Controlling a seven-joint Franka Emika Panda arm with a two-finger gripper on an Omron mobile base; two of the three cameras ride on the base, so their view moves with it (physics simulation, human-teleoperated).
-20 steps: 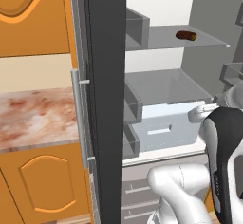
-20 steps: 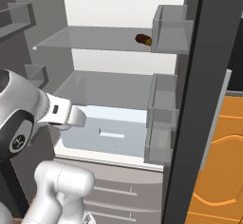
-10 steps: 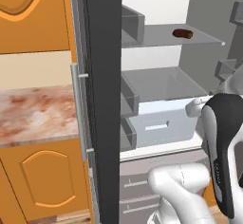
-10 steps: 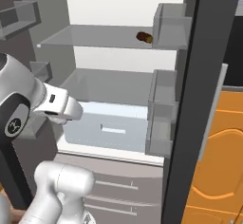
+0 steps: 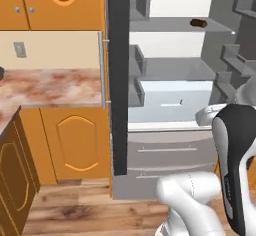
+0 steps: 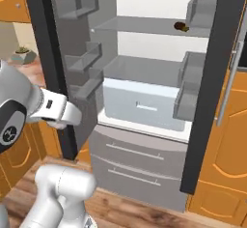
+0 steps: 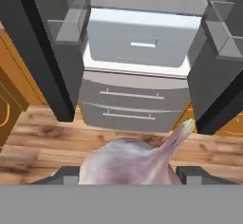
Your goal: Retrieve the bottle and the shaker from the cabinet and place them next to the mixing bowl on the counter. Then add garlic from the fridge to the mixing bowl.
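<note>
A pale purple-white garlic [image 7: 129,160] bulb sits at the bottom of the hand view, its stem tip pointing up and right. My gripper [image 7: 126,174] is shut on the garlic, with the dark fingertips [image 7: 192,172] on either side of it. The hand looks down at the open fridge [image 7: 142,40] and the wooden floor in front of it. My white arm [image 5: 235,145] rises at the right of the left base view, and its forearm [image 6: 55,110] reaches in from the left of the right base view. The bottle, the shaker and the mixing bowl are out of view.
The fridge stands open with both dark doors [image 5: 117,80] [image 6: 212,87] swung out. A small brown item [image 5: 198,23] lies on the upper shelf. A marbled counter [image 5: 50,87] over orange cabinets runs to the left of the fridge. Wooden floor [image 7: 33,142] lies in front.
The whole picture has shifted: the base has pulled back from the fridge, so more counter, cabinets and floor show. The garlic stays in the gripper.
</note>
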